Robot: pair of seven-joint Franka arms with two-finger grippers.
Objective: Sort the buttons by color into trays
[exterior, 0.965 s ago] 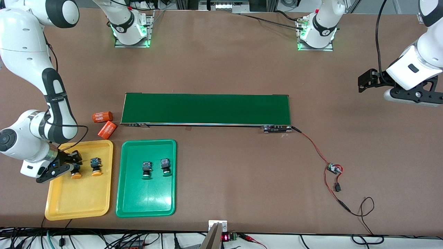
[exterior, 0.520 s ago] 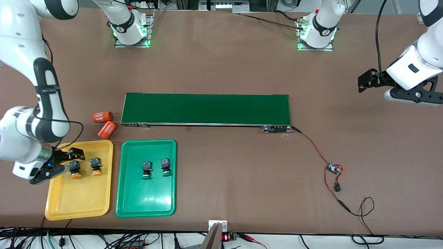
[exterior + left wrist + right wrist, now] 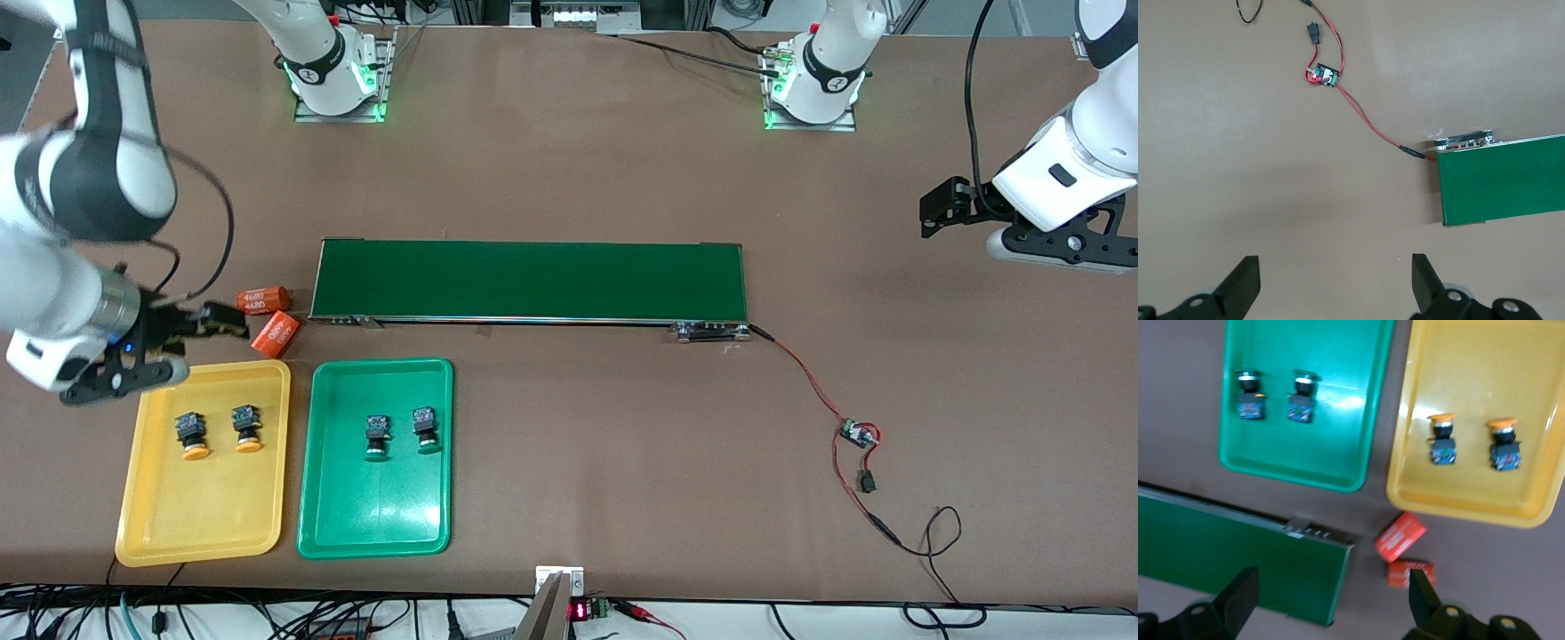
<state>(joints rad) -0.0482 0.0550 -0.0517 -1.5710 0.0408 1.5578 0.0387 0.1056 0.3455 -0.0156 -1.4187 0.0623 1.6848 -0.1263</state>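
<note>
- We see both yellow-capped buttons (image 3: 192, 435) resting side by side in the yellow tray (image 3: 204, 524), and both green-capped buttons (image 3: 377, 436) in the green tray (image 3: 373, 524); we judge the sort done.
- Our right gripper (image 3: 169, 348) hangs fingers apart and empty over the yellow tray's edge nearest the orange 4680 cylinders (image 3: 263, 300); the buttons lie below it, toward the front camera.
- Our left gripper (image 3: 944, 206) waits, fingers apart, over bare surface (image 3: 578, 160) at its own end, well apart from either tray, so the right arm is nearer.
</note>
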